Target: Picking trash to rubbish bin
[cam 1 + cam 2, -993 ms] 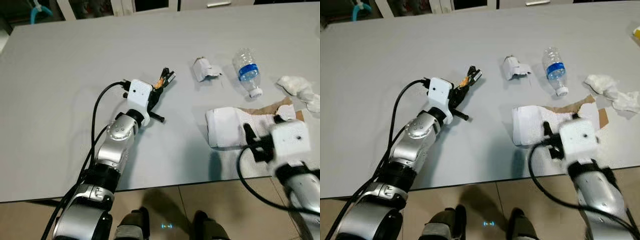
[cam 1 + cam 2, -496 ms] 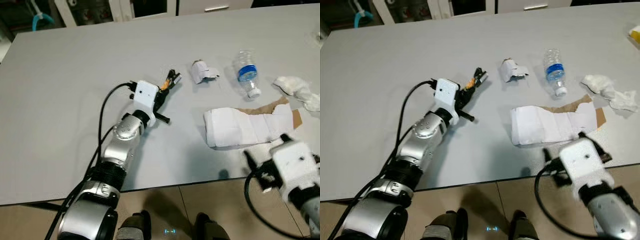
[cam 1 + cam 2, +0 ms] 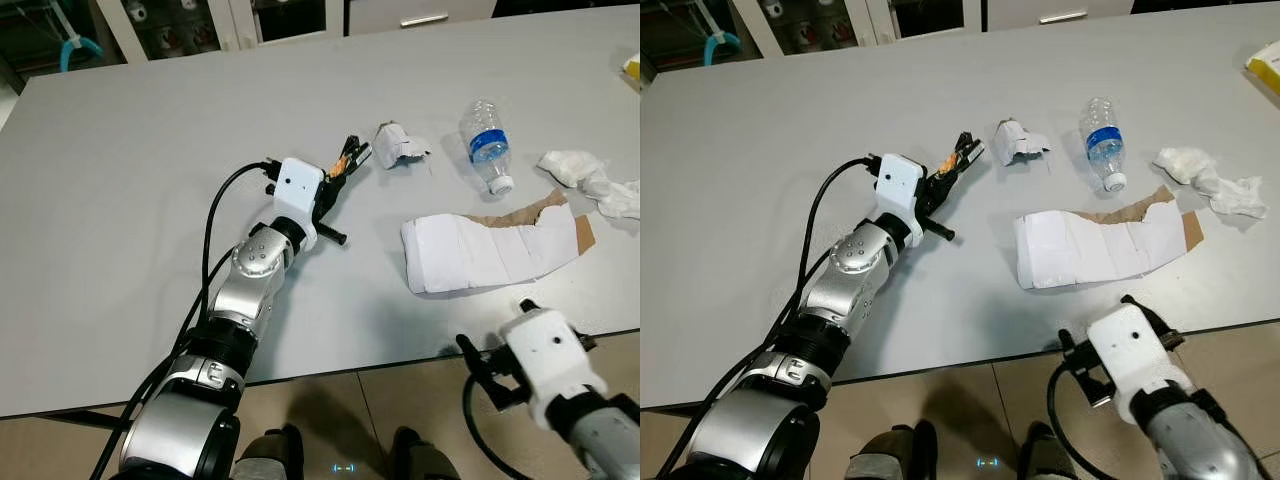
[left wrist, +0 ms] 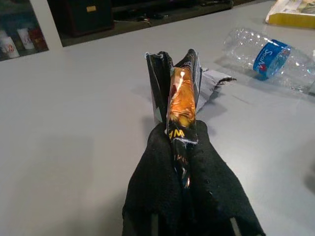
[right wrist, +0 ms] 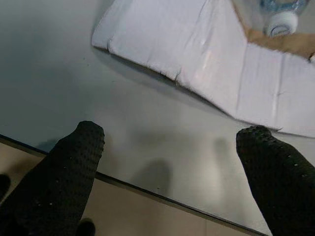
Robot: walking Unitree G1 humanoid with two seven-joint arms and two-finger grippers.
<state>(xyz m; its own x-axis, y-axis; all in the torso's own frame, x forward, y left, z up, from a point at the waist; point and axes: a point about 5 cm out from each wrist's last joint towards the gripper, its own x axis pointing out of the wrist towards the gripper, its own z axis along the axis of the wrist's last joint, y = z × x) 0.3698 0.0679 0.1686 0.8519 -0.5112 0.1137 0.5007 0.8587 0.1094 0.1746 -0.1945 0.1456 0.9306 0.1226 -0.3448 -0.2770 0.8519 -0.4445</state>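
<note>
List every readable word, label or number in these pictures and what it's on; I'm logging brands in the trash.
"W": the one clear letter on the orange snack wrapper clamped in the left gripper; the rest is crumpled.
"Sea...": partial white lettering on the blue label of the plastic bottle; the rest curves out of sight.
Torn white cardboard: no print shows.

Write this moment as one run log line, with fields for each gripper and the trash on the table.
left gripper: shut on wrapper | right gripper: open, at table edge | bottle, cardboard: on table
</note>
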